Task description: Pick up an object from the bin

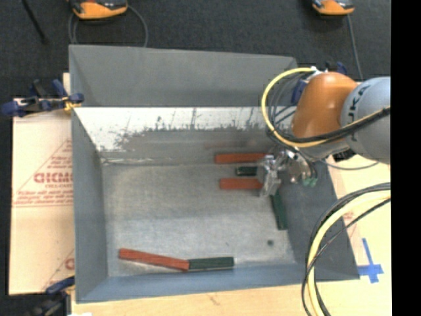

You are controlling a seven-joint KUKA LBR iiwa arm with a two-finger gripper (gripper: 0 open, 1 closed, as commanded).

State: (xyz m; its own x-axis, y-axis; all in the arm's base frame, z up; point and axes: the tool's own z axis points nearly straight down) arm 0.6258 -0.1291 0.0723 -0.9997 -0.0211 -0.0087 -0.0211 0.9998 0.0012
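My gripper (273, 175) hangs low at the right side of the bin, close to the right wall. Just to its left lie two short red-orange bars, one (238, 157) nearer the back wall and one (240, 184) a little further forward, their right ends reaching up to the gripper. Between the two bars sits a small dark green piece (247, 171). A dark green bar (279, 212) lies lengthwise along the right wall just in front of the gripper.
Along the front wall lie a long red-orange bar (152, 259) and, end to end with it, a dark green bar (210, 263). The arm with its orange cover and looped cables leans in over the right rim.
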